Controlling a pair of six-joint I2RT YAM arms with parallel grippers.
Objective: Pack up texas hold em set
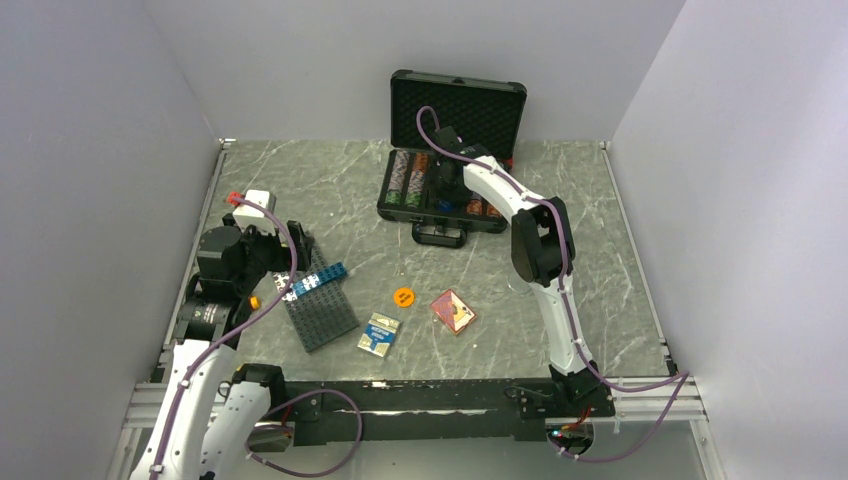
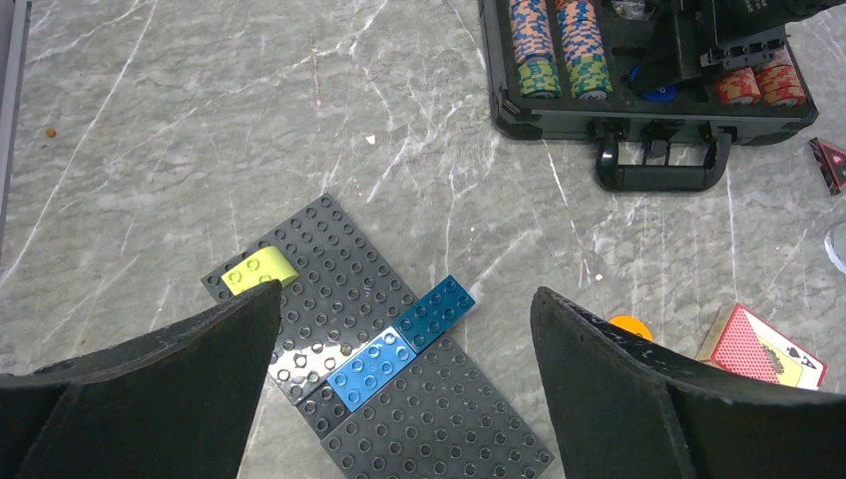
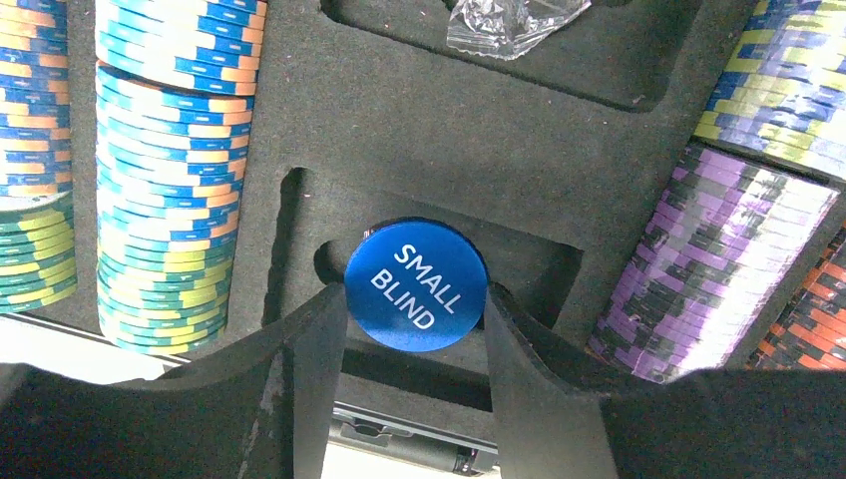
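Pinching the blue disc point(image 3: 416, 285) by its edges, the right claw point(image 3: 414, 301) hovers inside the open case point(image 1: 400, 213).

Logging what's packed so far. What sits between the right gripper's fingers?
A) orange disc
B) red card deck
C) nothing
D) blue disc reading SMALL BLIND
D: the right wrist view shows the right gripper closed on either side of the blue disc lettered SMALL BLIND, above the case's foam lining.

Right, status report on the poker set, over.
Right gripper shut on blue disc over case. Left gripper open above brick plate. Two decks, orange disc on table.
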